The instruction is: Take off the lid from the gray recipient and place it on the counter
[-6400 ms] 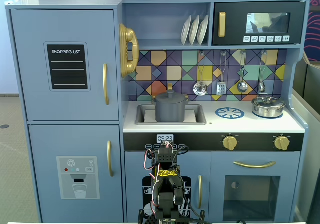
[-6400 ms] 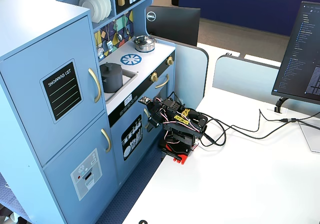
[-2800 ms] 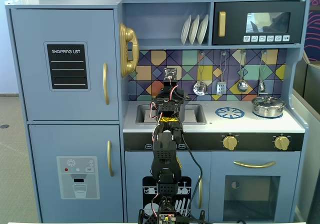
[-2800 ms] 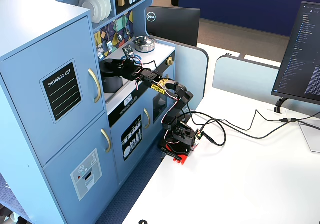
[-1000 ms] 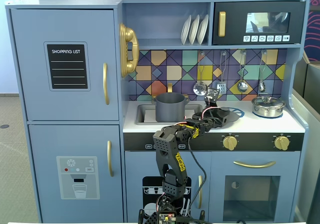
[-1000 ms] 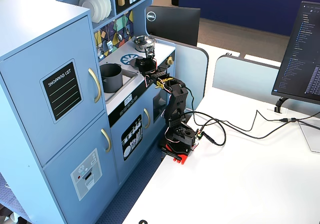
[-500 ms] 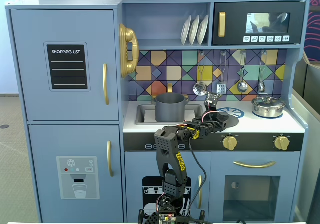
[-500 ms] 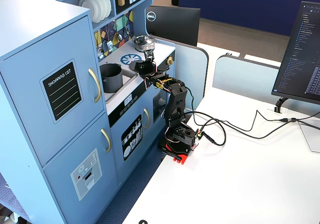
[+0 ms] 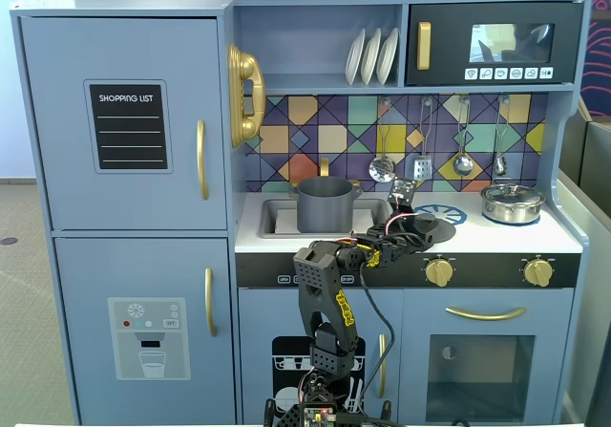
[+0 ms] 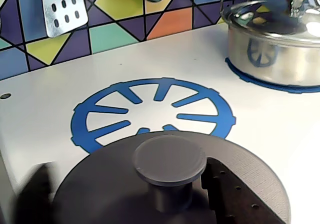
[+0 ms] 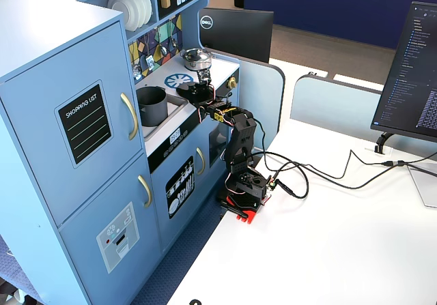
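Lid: dark gray matte disc with a short round knob in the middle. It is off the pot and sits low over the white tabletop, at the near edge of the printed blue burner ring. Whether it already touches the surface I cannot tell.

Gripper: my fingers are open around the knob of the lid, as far as the wrist view shows; one dark perforated finger lies against the knob's right side, the other is a blur at lower left.

Handling: looks like light, rigid toy plastic or printed material. The grainy surface should not slip much. The knob is the only sensible hold; the disc is too wide and flat to take by the rim.

Gray pot: stands open in the recessed sink, well to the left in a fixed view, clear of my arm.

Silver pot: lidded, shiny, on the next burner to the right, near but apart from the lid.

Hanging utensils: on the backsplash behind, above my working height.

Obstructions: none under the lid that I can see. My judgement is that the main risk is drifting right into the silver pot.
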You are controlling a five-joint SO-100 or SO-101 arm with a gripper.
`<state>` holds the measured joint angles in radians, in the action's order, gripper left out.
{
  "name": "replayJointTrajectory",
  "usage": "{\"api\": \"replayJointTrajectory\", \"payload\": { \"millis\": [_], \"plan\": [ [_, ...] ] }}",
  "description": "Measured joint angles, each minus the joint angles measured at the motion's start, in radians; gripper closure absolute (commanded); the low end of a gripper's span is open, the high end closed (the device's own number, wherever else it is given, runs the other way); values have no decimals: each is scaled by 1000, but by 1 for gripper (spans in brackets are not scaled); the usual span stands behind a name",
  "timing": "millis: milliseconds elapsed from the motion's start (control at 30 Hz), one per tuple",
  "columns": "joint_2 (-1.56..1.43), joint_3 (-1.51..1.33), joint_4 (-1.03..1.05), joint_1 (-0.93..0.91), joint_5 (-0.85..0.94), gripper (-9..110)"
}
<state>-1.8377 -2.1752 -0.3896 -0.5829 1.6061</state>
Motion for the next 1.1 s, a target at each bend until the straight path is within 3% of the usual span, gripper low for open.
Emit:
{"api": "replayJointTrajectory", "payload": {
  "millis": [667,867,1000,1100],
  "plan": [
    [-57,-3,-6,-52,6,59],
    [-235,26,135,-31,6,61],
    [-431,32,322,-20,-18,76],
    [-624,55,581,44,-64,89]
  ]
}}
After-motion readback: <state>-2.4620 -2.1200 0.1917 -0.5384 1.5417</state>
